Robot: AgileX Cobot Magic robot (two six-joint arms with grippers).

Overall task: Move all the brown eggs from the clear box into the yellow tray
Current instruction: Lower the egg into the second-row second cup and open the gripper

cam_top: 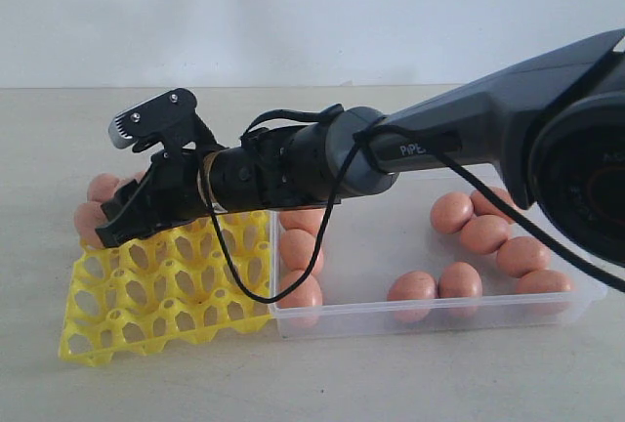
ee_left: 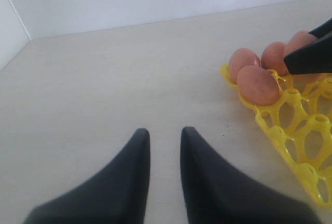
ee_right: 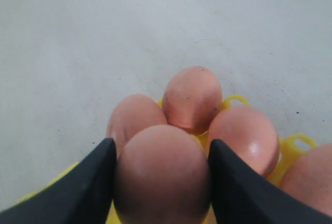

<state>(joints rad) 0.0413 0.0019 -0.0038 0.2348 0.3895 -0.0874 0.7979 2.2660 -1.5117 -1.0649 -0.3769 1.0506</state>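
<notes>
My right gripper (ee_right: 161, 142) is shut on a brown egg (ee_right: 162, 175), one black finger against each side. It hangs just over the far left corner of the yellow tray (cam_top: 146, 305), beside three eggs seated there (ee_right: 193, 97). In the exterior view that gripper (cam_top: 117, 227) covers this corner, and two tray eggs (cam_top: 101, 188) show behind it. Several brown eggs (cam_top: 485, 233) lie loose in the clear box (cam_top: 391, 319). My left gripper (ee_left: 165, 133) stands open over bare table to the left of the tray, with nothing between its fingers.
The clear box sits flush against the tray's right side. The right arm (cam_top: 459, 129) reaches across the box from the right, with a black cable (cam_top: 244, 290) looping down over the tray's edge. A white wall stands behind the table.
</notes>
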